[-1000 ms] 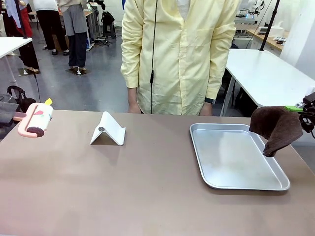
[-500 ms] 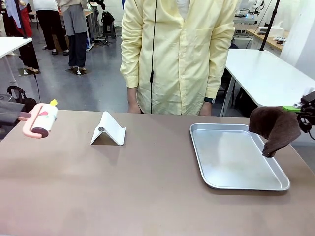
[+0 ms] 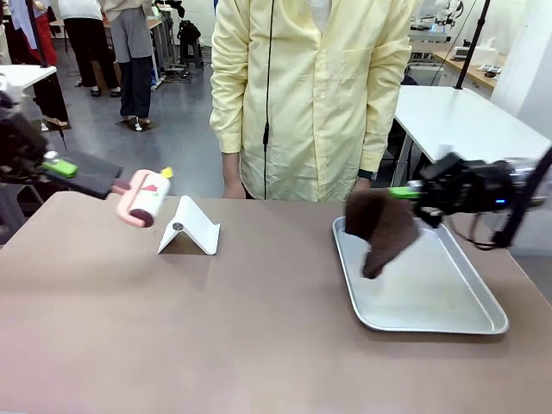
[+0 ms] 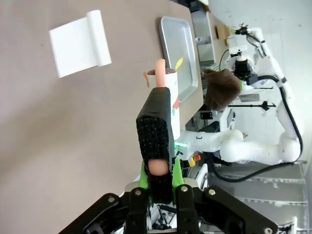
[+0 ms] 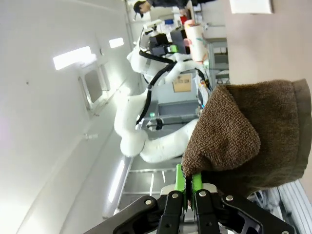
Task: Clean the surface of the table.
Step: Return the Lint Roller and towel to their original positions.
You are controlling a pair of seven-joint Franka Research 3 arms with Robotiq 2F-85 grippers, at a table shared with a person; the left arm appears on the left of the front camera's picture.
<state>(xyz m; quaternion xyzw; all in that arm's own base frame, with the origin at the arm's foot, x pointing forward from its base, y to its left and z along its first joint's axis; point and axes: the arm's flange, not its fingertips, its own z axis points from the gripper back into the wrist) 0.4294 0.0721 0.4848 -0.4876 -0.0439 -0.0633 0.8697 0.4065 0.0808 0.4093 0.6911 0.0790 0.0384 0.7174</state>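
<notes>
Front camera faces across the worktop (image 3: 216, 328) toward its far edge; both rolled wrist cameras share that worktop, close along their fingers.

The brown worktop (image 3: 216, 336) holds two things. A white folded stand (image 3: 190, 228) sits at ten o'clock. A shiny metal tray (image 3: 431, 297) lies at two o'clock.

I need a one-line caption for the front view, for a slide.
Left gripper carries a lint roller; right gripper dangles a brown cloth above the tray.
</notes>
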